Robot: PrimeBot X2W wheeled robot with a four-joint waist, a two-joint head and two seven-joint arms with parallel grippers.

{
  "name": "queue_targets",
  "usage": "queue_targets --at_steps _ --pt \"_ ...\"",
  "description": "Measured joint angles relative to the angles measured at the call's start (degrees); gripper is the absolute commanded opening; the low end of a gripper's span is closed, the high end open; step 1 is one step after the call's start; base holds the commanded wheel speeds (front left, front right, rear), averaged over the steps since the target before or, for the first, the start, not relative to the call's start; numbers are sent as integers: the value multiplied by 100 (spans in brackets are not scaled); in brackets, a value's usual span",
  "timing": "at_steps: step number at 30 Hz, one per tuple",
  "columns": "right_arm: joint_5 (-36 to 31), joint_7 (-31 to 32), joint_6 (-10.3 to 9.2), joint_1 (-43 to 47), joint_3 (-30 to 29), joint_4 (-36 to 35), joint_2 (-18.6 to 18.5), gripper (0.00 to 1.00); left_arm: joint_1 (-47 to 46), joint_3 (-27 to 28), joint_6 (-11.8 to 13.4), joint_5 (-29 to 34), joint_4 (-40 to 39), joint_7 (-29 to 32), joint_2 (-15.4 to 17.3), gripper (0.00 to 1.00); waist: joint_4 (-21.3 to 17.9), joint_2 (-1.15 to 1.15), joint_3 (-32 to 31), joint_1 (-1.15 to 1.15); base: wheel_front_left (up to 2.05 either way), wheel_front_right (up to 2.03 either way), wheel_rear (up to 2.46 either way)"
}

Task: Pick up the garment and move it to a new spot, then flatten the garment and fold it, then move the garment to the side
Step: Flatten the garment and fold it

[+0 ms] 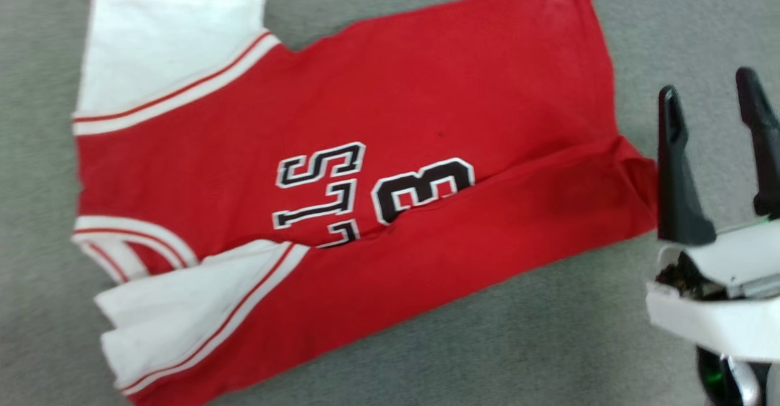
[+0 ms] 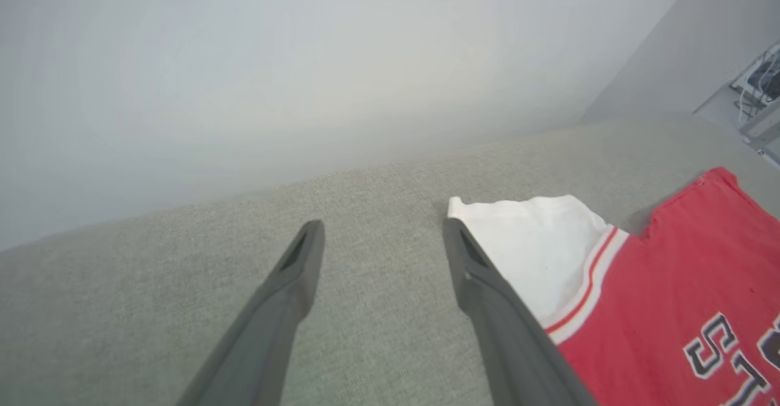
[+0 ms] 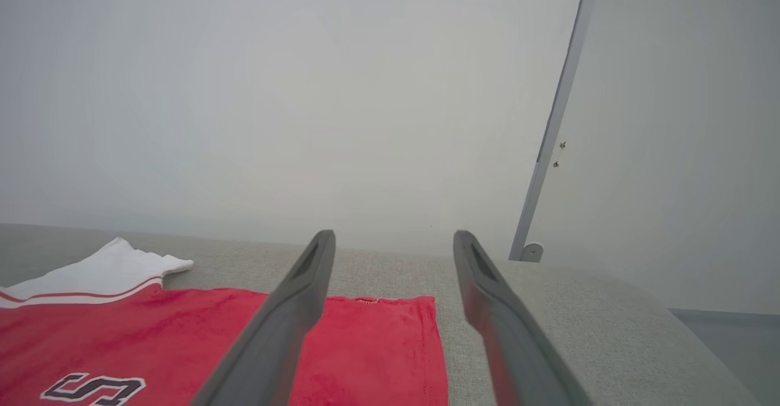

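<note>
red garment (image 1: 426,89) — white sleeves, red-and-white striped trim, black white-outlined print — on grey fabric surface (image 1: 487,345)

Red jersey (image 1: 487,89) print, black with white edging, turned sideways; head view reads "S", "L" and a cut-off "L", well left of the right gripper (image 1: 707,86); digit "3" beside them, nearer that gripper, partly under a fold; left wrist view: "S" plus a partial letter, lower right of the left gripper (image 2: 382,226); right wrist view: "S" at lower left.
</note>
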Motion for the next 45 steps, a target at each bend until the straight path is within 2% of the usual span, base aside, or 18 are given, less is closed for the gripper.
queue_targets --at_steps 9,18,26,27,28,30,31,32,35,38,45 --pt "67 -439 0 695 433 -280 0 100 -1273 -383 0 -170 381 1639 -38 100 -667 0 337 0 0 0 0" --pt "119 -594 0 918 655 -454 1 100 -1852 -746 0 -444 697 3344 156 100 -1206 0 627 0 0 0 0" --pt "119 -613 0 1035 691 -495 1 100 -2155 -772 1 -973 611 4231 189 100 -1384 0 760 0 0 0 0" --pt "121 -615 0 1035 689 -502 4 100 -2170 -776 1 -1014 549 4315 171 96 -1376 0 764 0 0 0 0" --pt "135 -615 0 1034 683 -501 1 100 -2181 -777 1 -1059 479 4369 153 85 -1364 0 768 0 0 0 0" --pt "145 -612 0 1028 701 -506 2 100 -2209 -779 0 -1068 390 4432 126 44 -1345 0 783 0 0 0 0" --pt "156 -609 0 1017 715 -505 3 100 -2219 -779 0 -1063 363 4439 114 31 -1338 0 791 0 0 0 0" --pt "172 -578 0 985 745 -502 2 100 -2229 -775 0 -1056 355 4436 94 1 -1330 0 801 0 0 0 0" --pt "230 -347 1 791 926 -455 2 100 -2267 -769 0 -995 312 4392 57 0 -1311 0 847 0 0 0 0" --pt "388 171 0 317 1000 -333 3 100 -2335 -746 0 -954 269 4347 31 0 -1291 0 911 0 0 0 0" --pt "872 2598 1 -1713 739 515 4 100 -2615 -757 0 -857 -18 4386 -233 0 -1065 0 1046 0 0 0 0"
